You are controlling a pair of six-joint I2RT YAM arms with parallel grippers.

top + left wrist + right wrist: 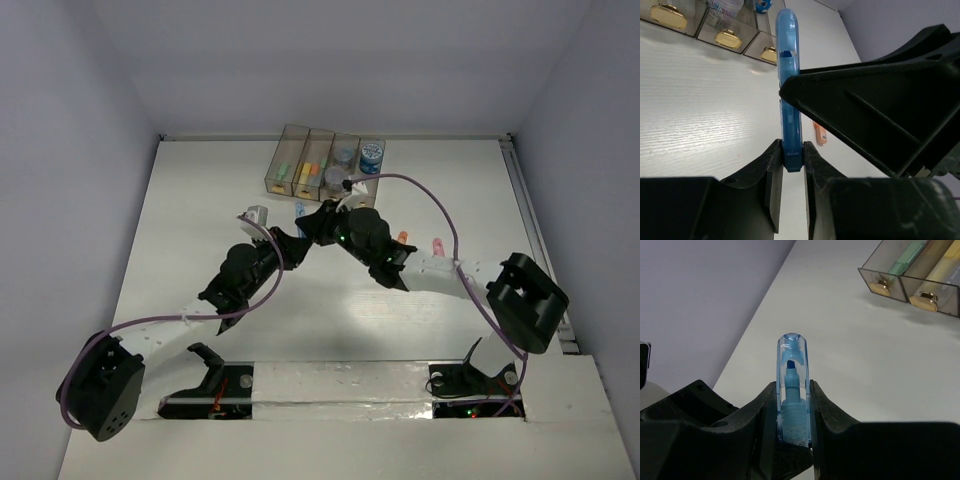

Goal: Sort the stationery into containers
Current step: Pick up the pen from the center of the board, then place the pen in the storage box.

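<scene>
- Worktop (190,220): white, matte, faint grain in the left wrist view.
- Room: pale lilac-grey walls (60,150) close in on 3 sides of the worktop.
- Behind both pincers, at the near edge: shiny taped strip (340,380) betw. the two arm bases.
- Left pincer (791,148): clenched on the bottom end of the blue marker (789,60). The marker runs out ahead of its fingers twd the bins (272,183).
- Right pincer (792,386): clenched on the same marker, round its body. The clear cap sticks out past the fingertips, w/ the nib visible inside.
- So the marker is gripped by both pincers at once, mid-worktop, short of the bins.
- Bins: 4 smoky see-through ones side by side, ahead of both pincers, near but apart, w/ gold handles on the near ends.
- Inside, L to R: green stick (284,167), yellow stick (304,175), rolls (343,156), blue roll (372,153).
- Orange stick (402,237) & pink stick (437,245): on the worktop to the right of the right pincer, beside its arm.
- In the way: in the left wrist view the right pincer's black body crosses in front of the marker. It hides the mid part & most of the area to the right.
- Purple cable (430,192) loops over the worktop to the right of the right pincer.
- Small white-grey thing (255,215) just left of the left pincer; can't tell what it is.
</scene>
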